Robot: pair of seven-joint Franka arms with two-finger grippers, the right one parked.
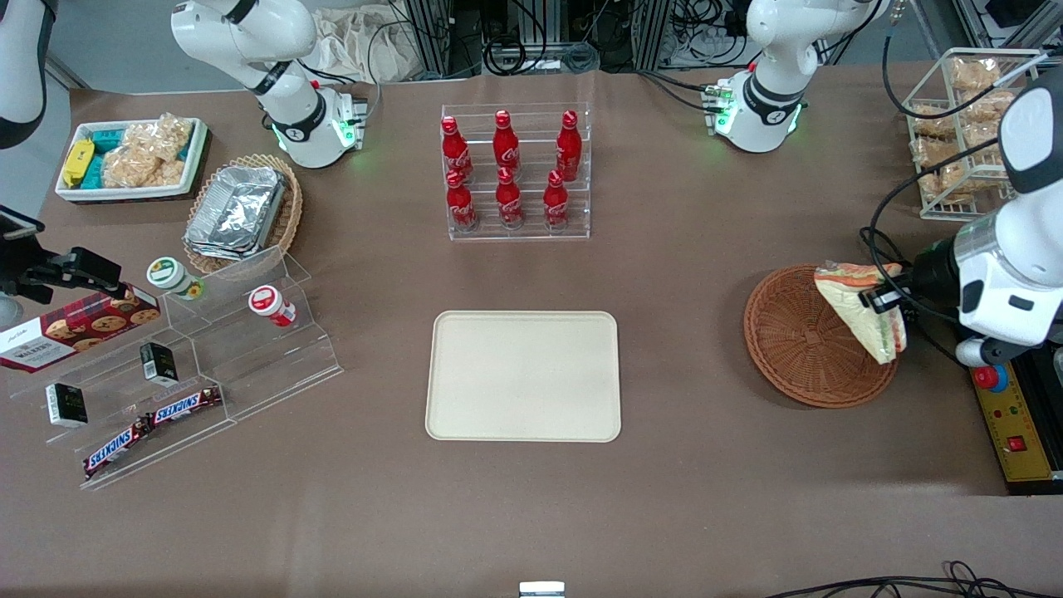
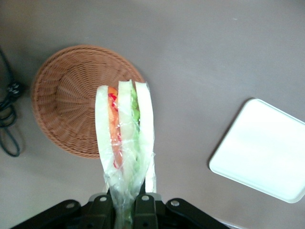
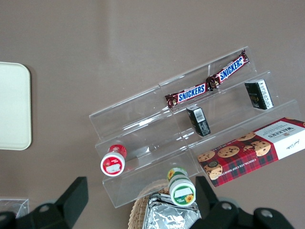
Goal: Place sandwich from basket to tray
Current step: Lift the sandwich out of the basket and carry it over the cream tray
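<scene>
A: Where was the wrapped triangular white-bread sandwich (image 1: 864, 320) with orange and green filling?

B: Your left gripper (image 1: 887, 301) was clamped on it, holding it in the air above the rim of the round reddish-brown wicker basket (image 1: 793, 345), clear of the weave.

A: How far had you got?

B: Seemingly, the lift was done. The carry and release remained: the flat cream rectangular tray (image 1: 523, 375) lay bare, well apart toward the table's middle.

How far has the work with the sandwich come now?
Done: the tool is shut on the sandwich and holds it above the wicker basket, which has nothing in it. Left: carry it to the bare cream tray and release it.
</scene>
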